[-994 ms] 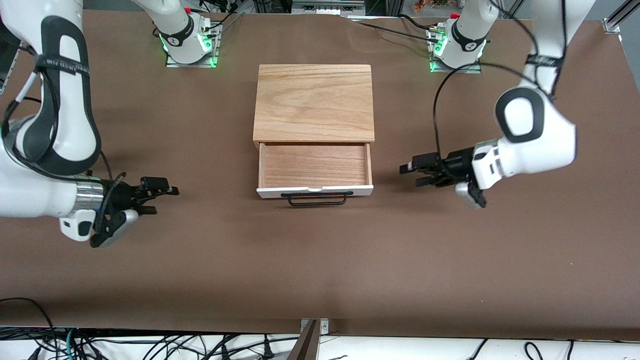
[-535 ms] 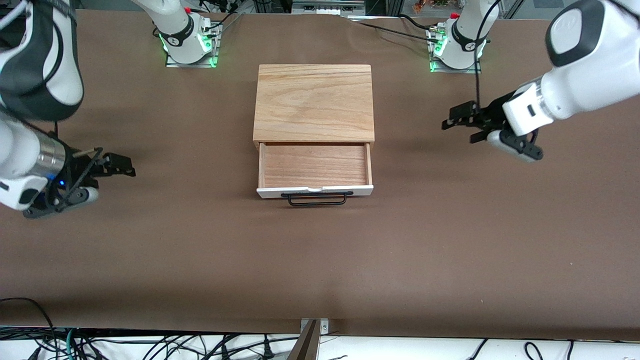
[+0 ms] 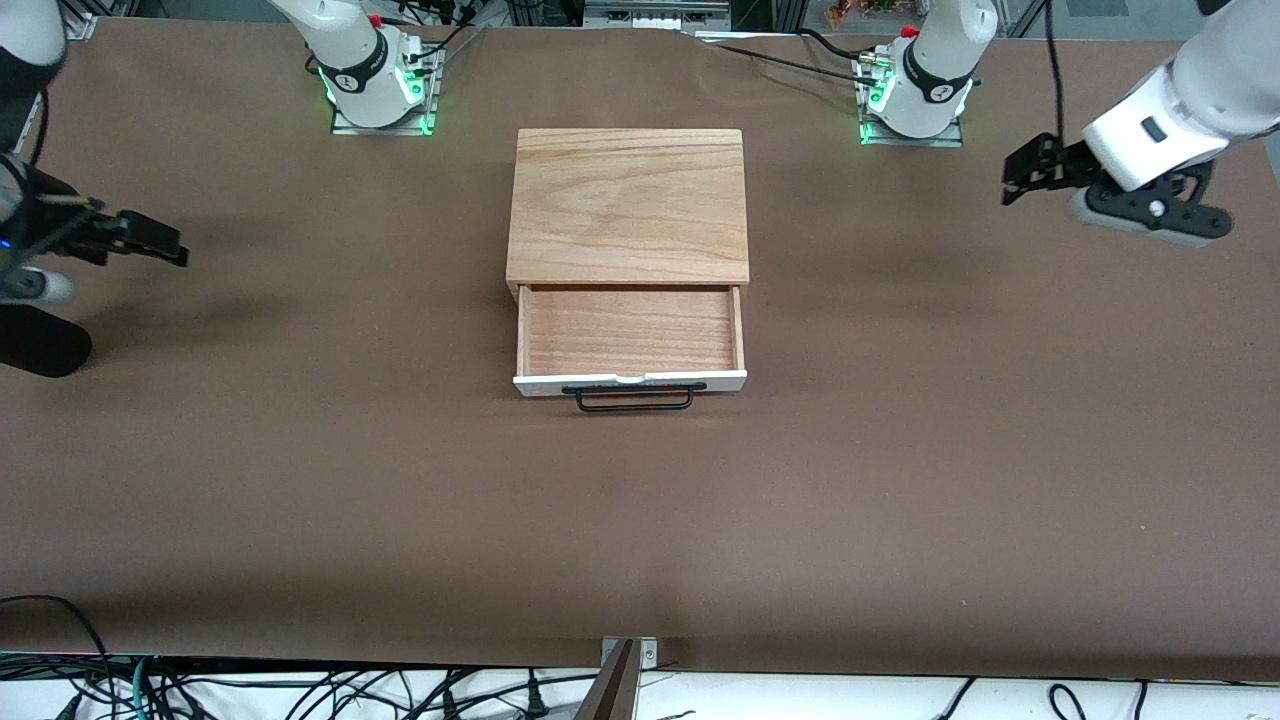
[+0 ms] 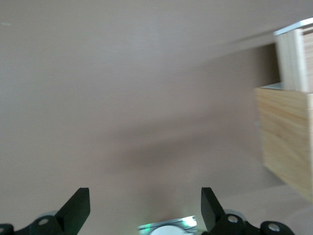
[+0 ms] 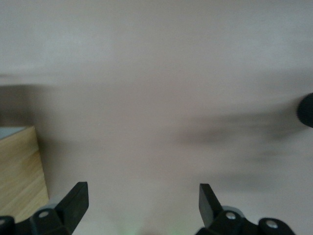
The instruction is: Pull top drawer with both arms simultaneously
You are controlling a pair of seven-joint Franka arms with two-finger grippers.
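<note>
Brown table (image 3: 300, 500) surface carries the wooden box (image 3: 628, 205) midway between my two bases. Its top drawer (image 3: 630, 335) stands pulled well out toward the front camera, reddish interior exposed and empty, black handle (image 3: 634, 398) untouched. I judge the pull complete; nothing appears left but parking. My left gripper (image 3: 1025, 175) hangs over the table's left-arm end, fingers spread, holding nothing. My right gripper (image 3: 150, 240) hangs over the right-arm end, likewise spread and empty.

drawer: top drawer (image 3: 630, 335), pulled out of the box toward 6 o'clock, level
front: white panel, long black wire bar handle (image 3: 630, 397), nothing touching it
inside: reddish-brown wood, bare
arms: both up over table ends, 3 and 9 o'clock of drawer
</note>
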